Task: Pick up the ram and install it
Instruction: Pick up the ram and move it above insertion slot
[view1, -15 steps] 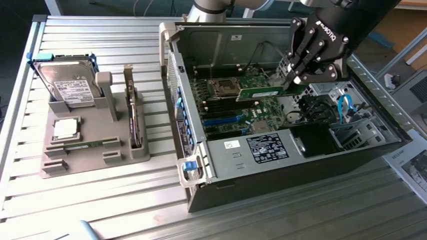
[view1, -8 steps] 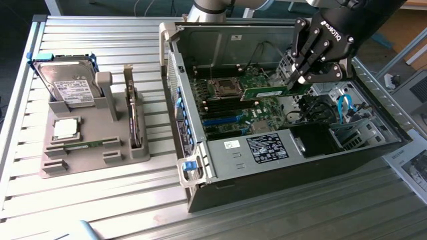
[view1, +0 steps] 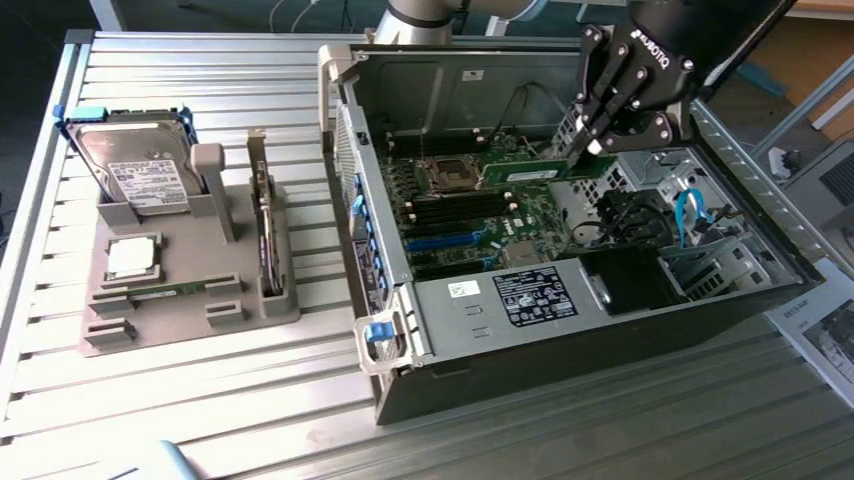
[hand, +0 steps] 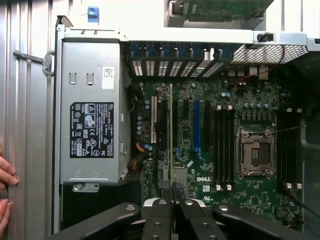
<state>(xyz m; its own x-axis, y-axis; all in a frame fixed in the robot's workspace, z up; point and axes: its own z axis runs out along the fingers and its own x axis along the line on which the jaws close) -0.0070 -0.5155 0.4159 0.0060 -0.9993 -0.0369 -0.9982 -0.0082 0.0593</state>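
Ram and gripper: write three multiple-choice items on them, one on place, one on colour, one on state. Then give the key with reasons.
1. Where is the gripper?
A outside the case
B inside the open case, above the motherboard
C under the case

2. What colour is the ram?
A green
B red
C white

3. What state is the gripper in?
A open, empty
B shut, empty
C shut on the ram

Key:
1 B, the exterior view shows it between the case walls over the board.
2 A, the stick's board is green.
3 C, the ram sits clamped in it in both views.
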